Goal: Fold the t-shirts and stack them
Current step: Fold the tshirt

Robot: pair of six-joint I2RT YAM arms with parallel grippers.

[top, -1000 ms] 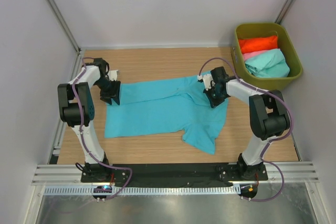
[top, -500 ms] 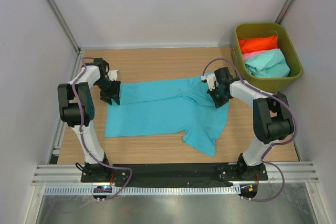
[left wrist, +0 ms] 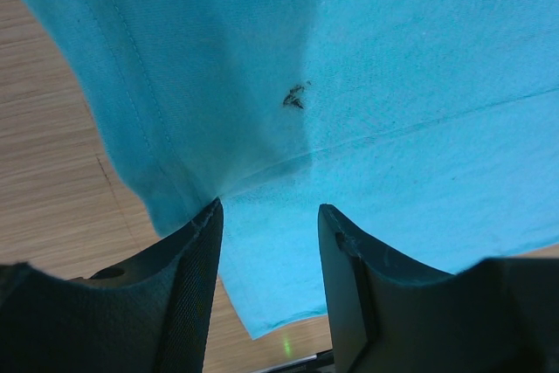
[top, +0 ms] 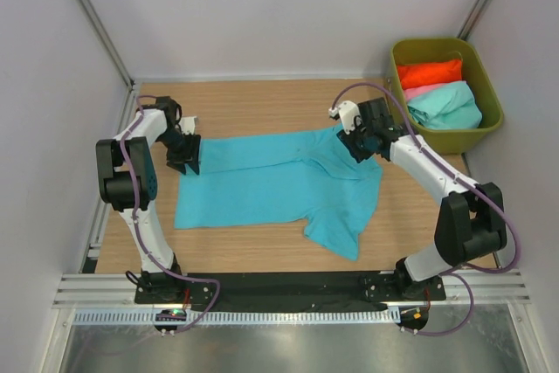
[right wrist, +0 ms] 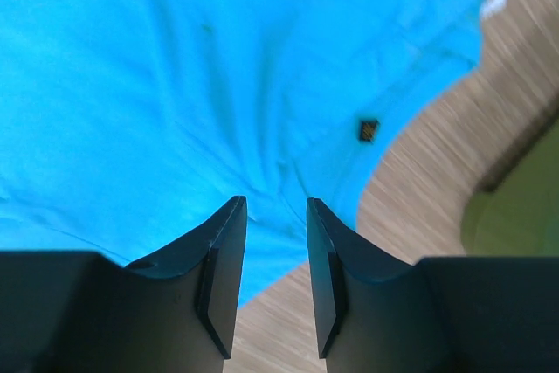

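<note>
Wooden desk point(top: 262, 102), flattening step: turquoise-blue t-shirt point(top: 271, 185) spread, far sleeve point(top: 336, 231) rumpled.
Left pincer point(left wrist: 269, 209) and right pincer point(right wrist: 275, 203) stand part-open, empty; regripping that sleeve looks next.

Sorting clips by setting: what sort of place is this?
Probably a lab test cell rather than a home: bare white panel walls box in a wooden table, two robot arms are bolted to a rail at its near edge, and an olive bin holds t-shirts.

Spread t-shirt point(top: 262, 185) on the table point(top: 262, 107)
My left claw point(left wrist: 268, 207) at its left edge; bin point(top: 445, 138) with three t-shirts point(top: 441, 98) behind its right end.
</note>
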